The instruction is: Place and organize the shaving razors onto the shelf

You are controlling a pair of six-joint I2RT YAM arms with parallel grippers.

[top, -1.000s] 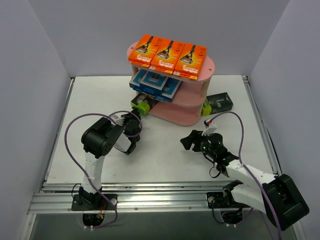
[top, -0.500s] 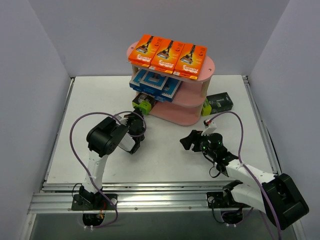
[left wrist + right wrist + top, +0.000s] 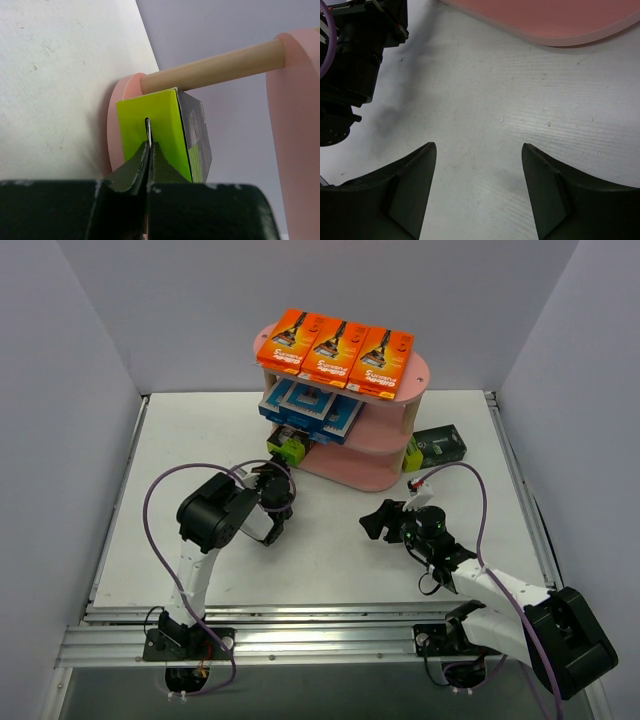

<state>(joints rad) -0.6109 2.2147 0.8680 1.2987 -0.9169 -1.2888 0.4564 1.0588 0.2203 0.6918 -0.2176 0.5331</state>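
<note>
- At the 12 o'clock side of the counter (image 3: 200,440) stands the pink shelf (image 3: 385,465). Three orange packs (image 3: 335,348) lie side by side on its top board, and blue-and-white packs (image 3: 310,405) lie on the middle board.
- The left hand (image 3: 148,149) is closed on the lime green end of the held black-and-lime pack (image 3: 172,132), pinching it in the middle of that end.
- This pack is at the 8 o'clock end of the shelf. It goes in above the bottom board, just beside a wooden post (image 3: 215,65). I cannot tell if it rests on the board.
- The loose black-and-lime pack (image 3: 437,447) lies on the counter at 3 o'clock of the shelf, just beside it.
- The right hand (image 3: 378,522) is spread wide and holds nothing. It is over bare counter at 6 o'clock of the shelf.
</note>
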